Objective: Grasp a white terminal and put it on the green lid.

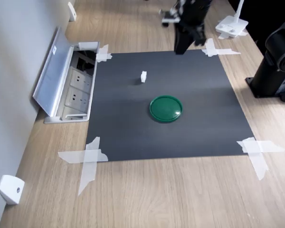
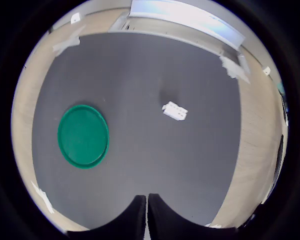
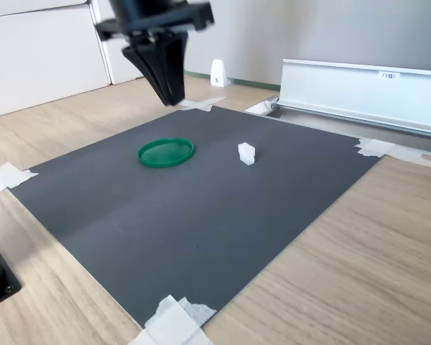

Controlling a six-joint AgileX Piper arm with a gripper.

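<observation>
Standing upright on the dark grey mat point(image 1: 190, 137), the white terminal point(image 1: 143, 76) is a tiny plastic block, apart from the green lid point(image 1: 166, 108). Above the mat's edge, the gripper point(image 3: 171, 97) hangs pinched together, empty.

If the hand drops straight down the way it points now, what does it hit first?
Most likely bare dark mat near its edge. The hand, fingers together, hangs apart from the white terminal and the green lid; exact depth is unclear.
</observation>
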